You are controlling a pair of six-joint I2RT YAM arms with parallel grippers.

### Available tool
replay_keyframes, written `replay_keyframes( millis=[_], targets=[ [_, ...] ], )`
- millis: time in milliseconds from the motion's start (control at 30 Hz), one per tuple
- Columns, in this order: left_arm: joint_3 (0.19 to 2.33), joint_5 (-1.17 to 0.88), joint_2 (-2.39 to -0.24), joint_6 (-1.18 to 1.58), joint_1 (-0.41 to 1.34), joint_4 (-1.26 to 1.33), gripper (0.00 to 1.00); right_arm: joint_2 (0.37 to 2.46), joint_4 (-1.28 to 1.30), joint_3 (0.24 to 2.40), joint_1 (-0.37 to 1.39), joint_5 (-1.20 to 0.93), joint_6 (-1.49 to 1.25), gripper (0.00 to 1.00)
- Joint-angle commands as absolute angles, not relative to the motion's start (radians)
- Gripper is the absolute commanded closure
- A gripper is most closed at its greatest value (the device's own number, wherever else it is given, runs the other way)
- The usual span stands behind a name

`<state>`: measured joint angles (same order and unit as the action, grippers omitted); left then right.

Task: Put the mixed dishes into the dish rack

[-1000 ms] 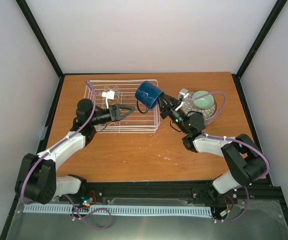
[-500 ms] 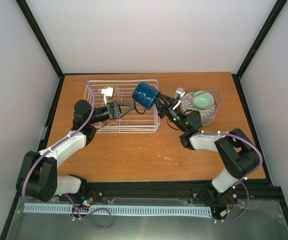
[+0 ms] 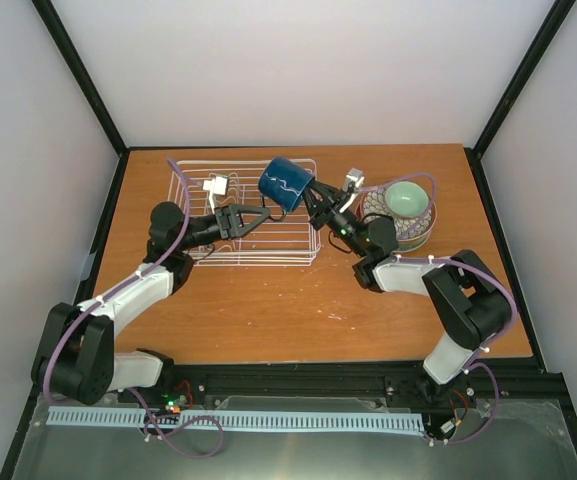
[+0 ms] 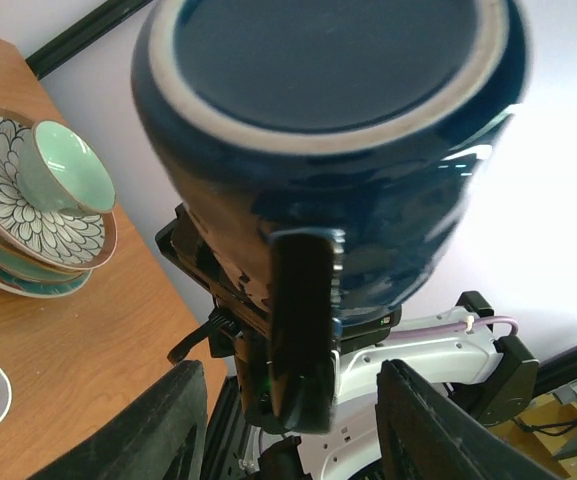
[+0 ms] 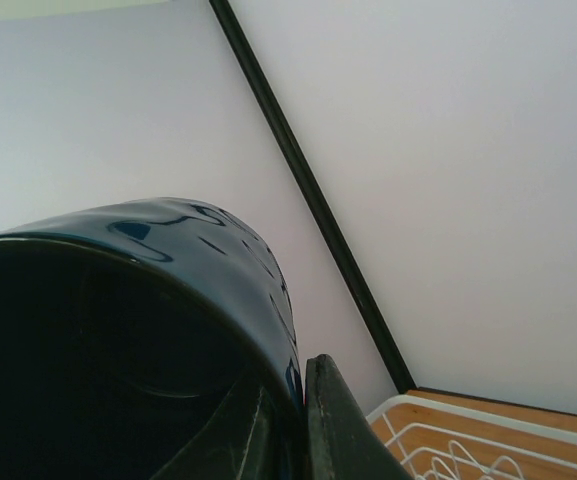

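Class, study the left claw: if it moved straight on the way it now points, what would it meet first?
Most likely the blue mug. The left claw is open and points at the handle of the mug, which the right claw holds above the rack. How far off it is remains unclear.

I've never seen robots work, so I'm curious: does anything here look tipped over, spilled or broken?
Only the dark blue mug: it hangs tipped on its side above the dish rack, pinched at its rim by the right end effector. Nothing looks spilled or broken.
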<state>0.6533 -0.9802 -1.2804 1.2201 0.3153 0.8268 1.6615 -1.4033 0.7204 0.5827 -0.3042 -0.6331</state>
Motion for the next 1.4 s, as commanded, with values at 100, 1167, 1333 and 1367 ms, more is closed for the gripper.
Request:
replay_keyframes(
  millis=[100, 1167, 1333, 1367],
  targets=[
    [0.697, -0.959, -1.317, 1.196, 0.352, 0.841, 0.58, 1.695, -1.492, 0.8, 0.618, -0.317, -0.649, 0.97],
    [0.979, -0.505, -1.22, 0.555, 0.36, -0.066, 1.0, 1.305, -0.79, 0.688, 0.619, 0.121, -0.188, 0.77],
    [1.021, -0.187, -1.376, 0.433, 0.473, -0.12, 1.0, 1.188, -0.641, 0.675, 0.626, 0.169, -0.135, 0.77],
    [1.036, -0.144, -1.413, 0.422, 0.484, -0.125, 0.99, 1.166, -0.628, 0.667, 0.627, 0.182, -0.13, 0.77]
  ],
)
